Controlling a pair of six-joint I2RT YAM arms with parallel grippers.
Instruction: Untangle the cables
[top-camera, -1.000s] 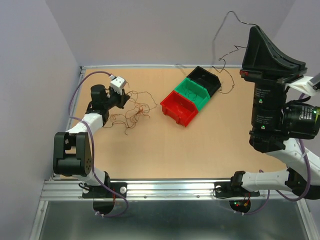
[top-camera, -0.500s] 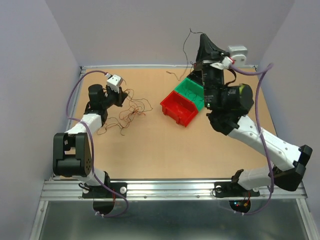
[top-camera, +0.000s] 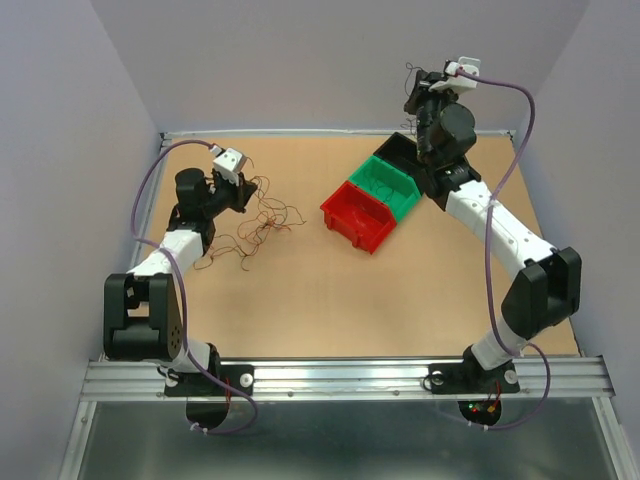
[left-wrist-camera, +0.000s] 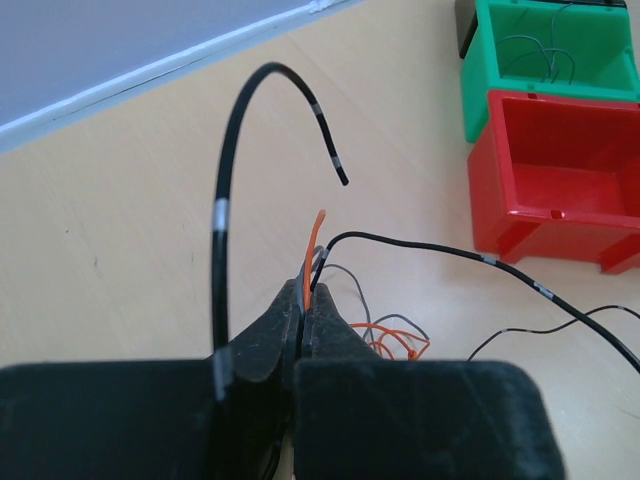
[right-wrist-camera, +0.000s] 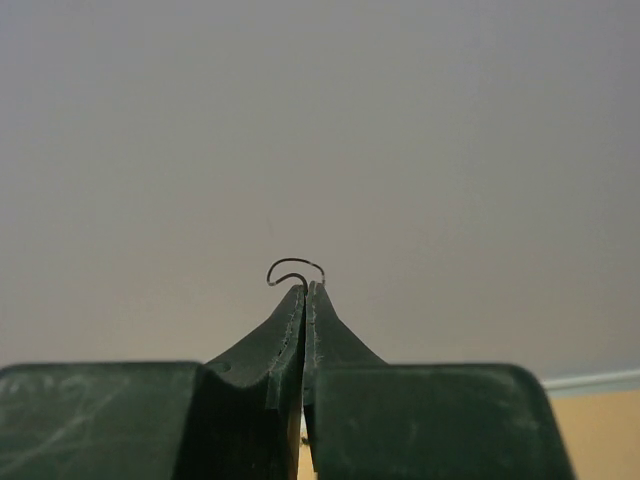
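Note:
The tangle of thin red, orange-brown and black cables (top-camera: 262, 225) lies on the table's left side. My left gripper (top-camera: 243, 190) sits at the tangle's back edge. In the left wrist view it (left-wrist-camera: 307, 290) is shut on an orange wire (left-wrist-camera: 318, 235) and dark wires, and a black wire (left-wrist-camera: 222, 180) arcs over it. My right gripper (top-camera: 415, 85) is raised high against the back wall, above the bins. In the right wrist view it (right-wrist-camera: 305, 288) is shut on a thin black wire (right-wrist-camera: 290, 265) that loops out of the tips.
A red bin (top-camera: 358, 215), a green bin (top-camera: 392, 185) and a black bin (top-camera: 400, 150) stand in a diagonal row at the back centre. The green bin (left-wrist-camera: 545, 60) holds a few thin wires, and the red bin (left-wrist-camera: 560, 180) looks empty. Walls close in the table's left, back and right.
My right arm has swung from the right side to the back, above the bins, carrying the black wire. The long hanging wire still shows in part. My left gripper has barely moved.

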